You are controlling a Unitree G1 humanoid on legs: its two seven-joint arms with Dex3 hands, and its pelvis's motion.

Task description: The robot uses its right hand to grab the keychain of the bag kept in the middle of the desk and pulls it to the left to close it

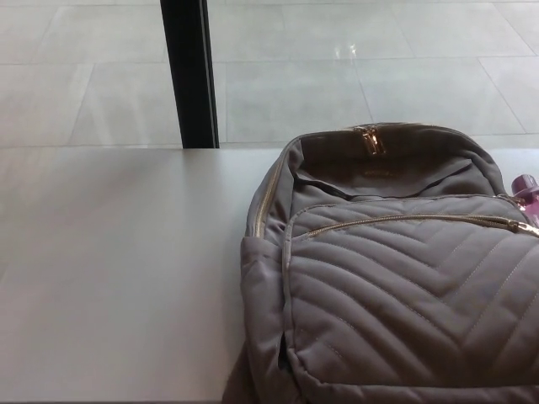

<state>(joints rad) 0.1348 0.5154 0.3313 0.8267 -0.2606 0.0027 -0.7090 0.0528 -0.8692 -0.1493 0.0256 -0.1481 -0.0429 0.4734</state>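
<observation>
A taupe quilted backpack [396, 278] lies on the white desk [118, 269], filling the right half of the head view. Its top compartment gapes, with a gold zipper pull [368, 139] at the top middle. A gold zipper line [261, 202] runs down the bag's left side. Another gold zipper [413, 220] crosses the front pocket and ends at a pull [529, 227] by the right edge. A pink-purple keychain piece [526, 189] peeks out at the bag's right side. Neither robot hand shows.
A black vertical post [189, 71] stands behind the desk's far edge. Beyond it is a pale tiled floor [354, 76]. The desk's left half is bare white surface.
</observation>
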